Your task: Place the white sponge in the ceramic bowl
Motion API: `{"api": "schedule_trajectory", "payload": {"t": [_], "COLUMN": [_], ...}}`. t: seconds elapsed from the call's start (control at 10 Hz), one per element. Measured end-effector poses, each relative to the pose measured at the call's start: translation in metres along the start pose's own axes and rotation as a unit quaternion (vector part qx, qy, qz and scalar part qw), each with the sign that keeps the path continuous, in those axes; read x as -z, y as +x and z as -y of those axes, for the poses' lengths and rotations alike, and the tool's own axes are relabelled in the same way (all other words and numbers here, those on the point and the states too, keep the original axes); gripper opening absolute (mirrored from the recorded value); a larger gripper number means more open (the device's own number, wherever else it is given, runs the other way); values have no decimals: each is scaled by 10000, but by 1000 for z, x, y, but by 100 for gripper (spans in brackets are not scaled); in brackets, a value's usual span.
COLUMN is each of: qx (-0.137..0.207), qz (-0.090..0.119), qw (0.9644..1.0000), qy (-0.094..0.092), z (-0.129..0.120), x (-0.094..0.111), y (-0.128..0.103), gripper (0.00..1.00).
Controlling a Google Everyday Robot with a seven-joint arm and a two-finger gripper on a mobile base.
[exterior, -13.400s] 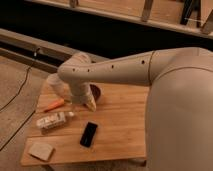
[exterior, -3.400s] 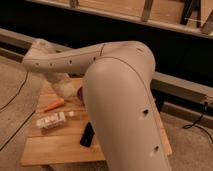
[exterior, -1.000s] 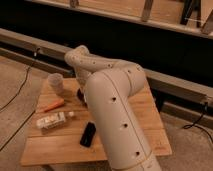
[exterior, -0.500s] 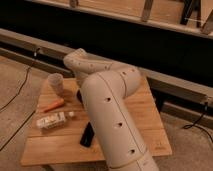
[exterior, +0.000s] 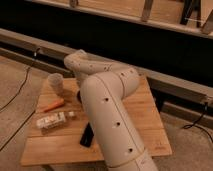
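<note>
We cannot see our gripper, the white sponge or the ceramic bowl behind our arm (exterior: 107, 107).

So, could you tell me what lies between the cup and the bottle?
In the camera view, an orange object lies between cup and bottle; the gripper is hidden behind the arm.
</note>
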Motion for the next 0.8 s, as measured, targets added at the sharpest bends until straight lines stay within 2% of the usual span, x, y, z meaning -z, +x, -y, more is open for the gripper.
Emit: {"api": "schedule_trajectory", "payload": {"t": [0.1,0.2,0.4,0.5,0.6,0.8], "qx": [10,18,41,76,173,345], "qz": [-28,-38,-20,8,105,292], "qw": [10000,10000,10000,10000,9997,9985], "qy": [-5,-12,-22,27,167,308], "z": [-1,-2,-3,-2,-1,-6], "x": [-3,-4,-3,0,10,30], "y": [0,0,-2,-4,-8,-12], "gripper": [77,80,80,80,80,80]}}
